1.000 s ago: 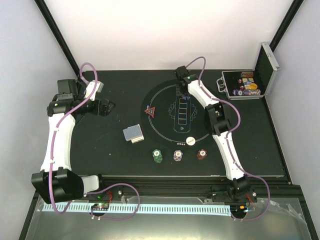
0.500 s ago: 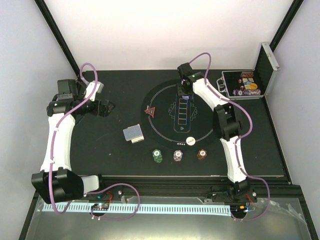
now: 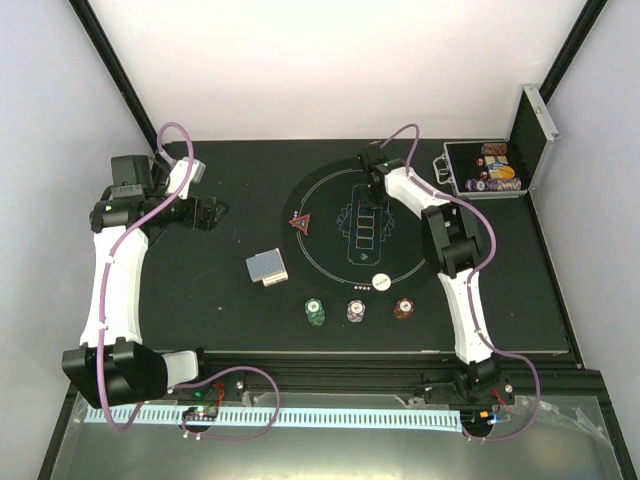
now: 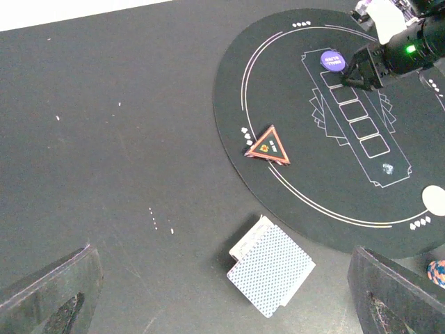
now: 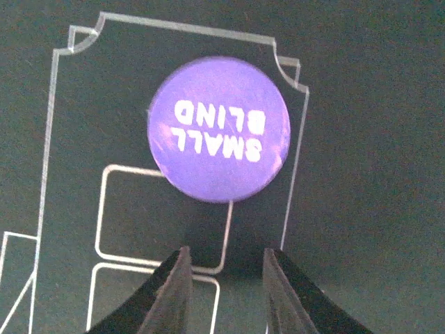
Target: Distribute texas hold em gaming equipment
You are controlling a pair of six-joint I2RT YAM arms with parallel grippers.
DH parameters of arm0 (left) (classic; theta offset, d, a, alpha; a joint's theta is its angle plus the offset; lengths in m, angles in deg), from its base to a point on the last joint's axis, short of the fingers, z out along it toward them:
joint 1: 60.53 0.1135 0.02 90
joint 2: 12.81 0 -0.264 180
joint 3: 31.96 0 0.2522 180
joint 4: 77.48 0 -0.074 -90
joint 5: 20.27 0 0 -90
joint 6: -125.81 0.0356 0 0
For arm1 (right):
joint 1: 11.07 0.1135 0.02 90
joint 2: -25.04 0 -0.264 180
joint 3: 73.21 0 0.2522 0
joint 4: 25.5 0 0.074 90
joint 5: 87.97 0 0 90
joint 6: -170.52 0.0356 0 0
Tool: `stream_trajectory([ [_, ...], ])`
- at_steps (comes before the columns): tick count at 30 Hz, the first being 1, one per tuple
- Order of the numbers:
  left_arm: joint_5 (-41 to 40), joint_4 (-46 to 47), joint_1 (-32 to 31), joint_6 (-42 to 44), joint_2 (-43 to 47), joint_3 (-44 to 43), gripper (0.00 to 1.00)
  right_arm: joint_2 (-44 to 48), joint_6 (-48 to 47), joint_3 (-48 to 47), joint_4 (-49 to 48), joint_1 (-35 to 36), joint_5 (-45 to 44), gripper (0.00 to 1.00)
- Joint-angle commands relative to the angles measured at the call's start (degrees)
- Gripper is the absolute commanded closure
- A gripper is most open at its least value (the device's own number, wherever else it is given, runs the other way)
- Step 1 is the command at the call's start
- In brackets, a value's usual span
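Step in hand, as judged: placing the blind marker on the round mat (image 3: pixel 330 250). The purple disc (image 5: pixel 219 129) lies flat at the far end of the mat, inside the printed outline and overlapping the first box of the printed row. The right gripper (image 5: pixel 224 254) hangs low just short of the disc, its fingers a narrow gap apart with nothing between them and not touching the disc. The left gripper (image 3: pixel 210 213) hovers over the left of the table, spread wide and empty. The next move likely calls for a straight lift clear of the disc without nudging it, then a reach for another piece: the deck of cards (image 4: pixel 271 273) lies just off the mat's near-left edge, and three chips (image 3: pixel 356 312) sit in a row near the front. Legible writing: "SMALL BLIND" in white on the disc, upside-down in the wrist view. Lettering on the white disc (image 3: pixel 380 281) and the mark on the red triangle (image 4: pixel 268 145) are too small to read.
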Motion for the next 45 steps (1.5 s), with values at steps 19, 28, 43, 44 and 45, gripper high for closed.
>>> stream_trajectory([
  [19, 0.76, -1.55, 0.30, 0.98, -0.45, -2.49, 0.01, -5.29, -2.69, -18.29, 4.57, 0.23, 1.46, 0.63],
  [28, 1.82, -2.27, 0.29, 1.43, 0.20, -1.85, 0.01, 27.33, 0.71, 29.46, -4.95, 10.13, -4.12, 0.27],
  [43, 3.07, -2.32, 0.31, 1.34, 2.64, -1.41, 0.01, 40.76, 9.11, 54.23, -6.65, 17.12, -2.17, 0.37],
  [44, 3.08, -2.35, 0.30, 1.37, 2.82, -1.50, 0.01, 40.65, 9.10, 54.24, -6.74, 17.26, -2.07, 0.37],
  [45, 3.06, -2.42, 0.36, 1.38, 2.93, -1.50, 0.01, 40.54, 9.11, 54.18, -6.71, 17.60, -2.04, 0.38],
])
